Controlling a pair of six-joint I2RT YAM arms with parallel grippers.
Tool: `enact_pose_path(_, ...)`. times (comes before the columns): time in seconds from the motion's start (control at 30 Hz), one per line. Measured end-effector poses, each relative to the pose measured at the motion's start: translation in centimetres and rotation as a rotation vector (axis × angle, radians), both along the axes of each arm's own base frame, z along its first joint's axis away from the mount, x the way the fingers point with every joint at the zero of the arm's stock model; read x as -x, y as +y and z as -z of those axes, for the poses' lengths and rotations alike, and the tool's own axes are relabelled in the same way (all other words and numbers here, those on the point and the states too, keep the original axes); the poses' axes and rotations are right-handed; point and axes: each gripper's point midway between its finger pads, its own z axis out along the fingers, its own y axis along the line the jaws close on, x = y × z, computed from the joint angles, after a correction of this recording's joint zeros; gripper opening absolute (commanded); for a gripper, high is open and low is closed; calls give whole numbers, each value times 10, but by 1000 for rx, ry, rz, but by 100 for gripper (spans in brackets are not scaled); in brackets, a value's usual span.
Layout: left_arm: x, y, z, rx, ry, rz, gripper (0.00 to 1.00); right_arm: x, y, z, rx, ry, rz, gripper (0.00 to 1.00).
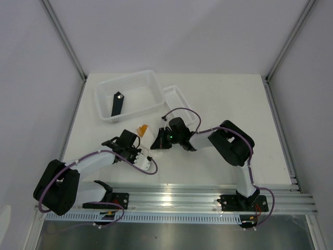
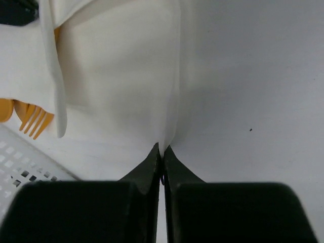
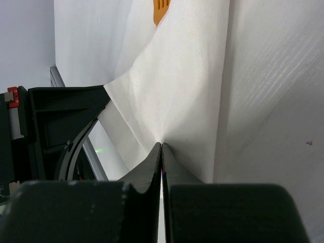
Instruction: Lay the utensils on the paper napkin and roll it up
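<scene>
The paper napkin (image 2: 121, 76) is folded over and lifted between my two grippers; it also shows in the right wrist view (image 3: 177, 91). The orange utensils (image 1: 141, 129) stick out of its far end. Fork tines (image 2: 35, 121) show in the left wrist view and an orange tip (image 3: 161, 10) in the right wrist view; the rest is hidden inside the fold. My left gripper (image 2: 162, 148) is shut on one napkin edge. My right gripper (image 3: 161, 145) is shut on another edge. In the top view the left gripper (image 1: 136, 149) and the right gripper (image 1: 158, 140) sit close together at the table's middle.
A large white tray (image 1: 151, 83) at the back holds a black flat bar (image 1: 118, 103). A smaller white tray (image 1: 182, 96) lies to its right. A tray's perforated wall (image 2: 20, 162) shows beside the left gripper. The left gripper's black body (image 3: 55, 131) is close to the right gripper.
</scene>
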Motion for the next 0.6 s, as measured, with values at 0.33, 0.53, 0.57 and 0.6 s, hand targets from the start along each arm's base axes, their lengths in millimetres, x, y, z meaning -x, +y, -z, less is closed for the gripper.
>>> enact_pose_path(0.33, -21, -8, -19, 46, -73, -61, 1, -1, 0, 0, 1, -2, 2, 0)
enact_pose_path(0.53, -54, -40, -59, 155, -193, -77, 1, -1, 0, 0, 0, -2, 5, 0)
enact_pose_path(0.57, -56, -48, -63, 174, -201, -70, 0, -2, 0, 0, 1, -1, 7, 0)
enact_pose_path(0.6, -58, -56, -66, 189, -206, -60, 1, -2, 0, 0, 1, -1, 8, 0)
